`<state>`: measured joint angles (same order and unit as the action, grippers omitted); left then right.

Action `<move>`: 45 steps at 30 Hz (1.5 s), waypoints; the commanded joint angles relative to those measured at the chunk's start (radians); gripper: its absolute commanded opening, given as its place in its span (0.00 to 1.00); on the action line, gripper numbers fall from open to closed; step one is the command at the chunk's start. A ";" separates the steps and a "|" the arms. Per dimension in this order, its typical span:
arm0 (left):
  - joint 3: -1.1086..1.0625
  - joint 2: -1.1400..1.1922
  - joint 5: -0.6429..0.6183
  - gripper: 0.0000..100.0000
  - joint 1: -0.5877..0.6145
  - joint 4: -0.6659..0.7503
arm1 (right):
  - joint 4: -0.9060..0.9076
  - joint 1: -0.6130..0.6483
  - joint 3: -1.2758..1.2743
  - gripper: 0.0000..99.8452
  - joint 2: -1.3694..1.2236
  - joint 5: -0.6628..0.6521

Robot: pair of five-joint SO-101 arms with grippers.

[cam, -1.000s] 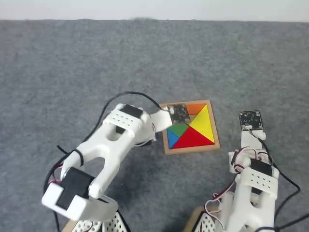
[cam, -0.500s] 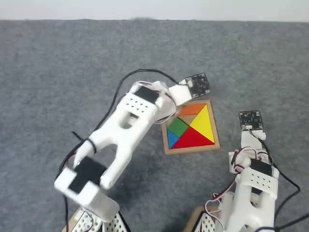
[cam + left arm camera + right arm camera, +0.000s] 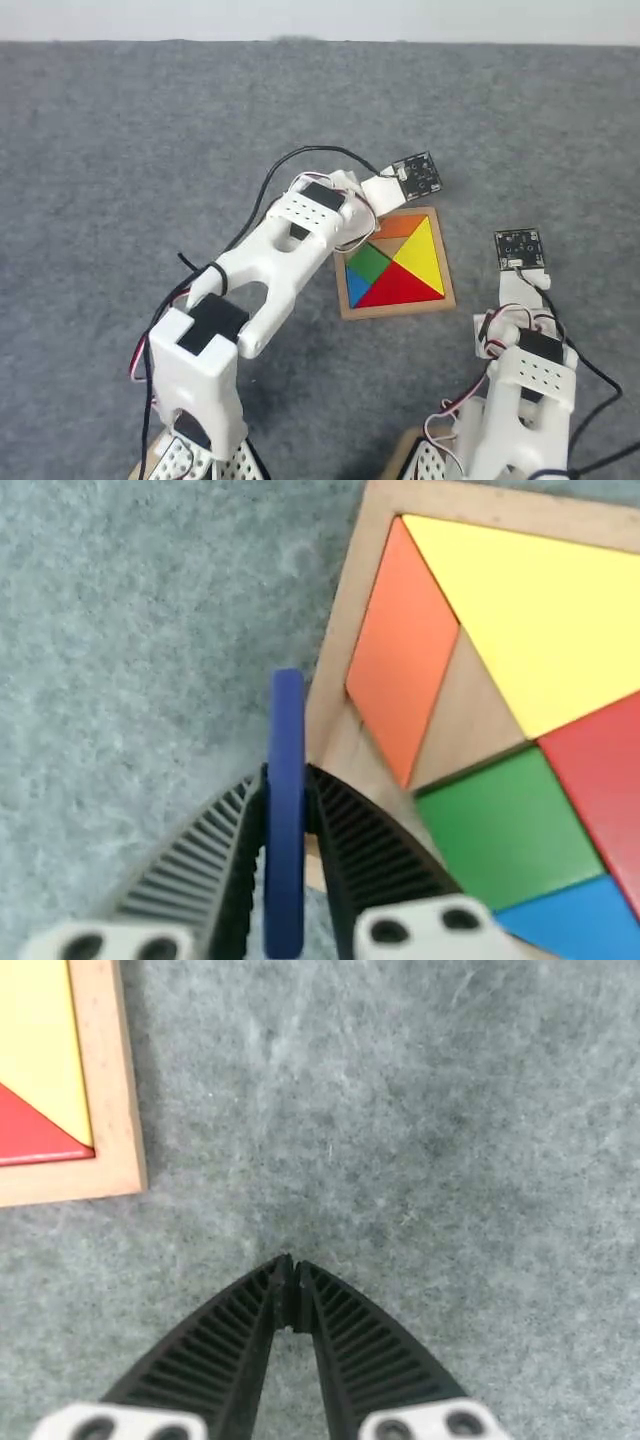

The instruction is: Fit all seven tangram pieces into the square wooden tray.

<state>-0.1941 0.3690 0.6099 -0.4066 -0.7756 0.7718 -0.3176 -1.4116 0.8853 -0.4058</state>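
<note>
The square wooden tray (image 3: 446,300) lies on the grey carpet and holds yellow (image 3: 423,257), red (image 3: 400,288), green (image 3: 368,264), orange (image 3: 402,224) and light blue pieces. In the left wrist view my left gripper (image 3: 285,777) is shut on a dark blue piece (image 3: 287,715), held edge-on just above the tray's rim (image 3: 330,695) at a corner. Beside the orange piece (image 3: 403,650) a bare triangular patch of tray floor (image 3: 468,715) shows. My right gripper (image 3: 288,1278) is shut on nothing, over carpet near the tray's edge (image 3: 112,1090).
My left arm (image 3: 290,235) stretches from the near left across to the tray's far left corner. My right arm (image 3: 530,370) stands at the near right of the tray. Grey carpet (image 3: 150,150) lies all around.
The left arm has swung away from over the tray's left part toward its far edge, and its wrist camera now sits beyond the tray. The right arm has not moved.
</note>
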 commanded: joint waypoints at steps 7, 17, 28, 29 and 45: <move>-0.064 -0.021 0.035 0.08 -0.014 0.018 | -0.019 -0.012 0.005 0.01 0.028 -0.015; -0.076 -0.210 0.031 0.11 -0.035 -0.106 | -0.019 -0.012 0.005 0.01 0.028 -0.015; -0.114 -0.318 0.029 0.14 -0.043 -0.186 | -0.019 -0.012 0.005 0.01 0.028 -0.014; -0.122 -0.307 0.028 0.14 -0.041 -0.169 | -0.019 -0.012 0.005 0.01 0.028 -0.014; -0.140 -0.074 -0.077 0.14 0.014 0.094 | -0.019 -0.012 0.005 0.01 0.028 -0.012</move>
<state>-0.3475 0.2969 0.5224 -0.4219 -0.7020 0.7718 -0.3176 -1.4116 0.8853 -0.4058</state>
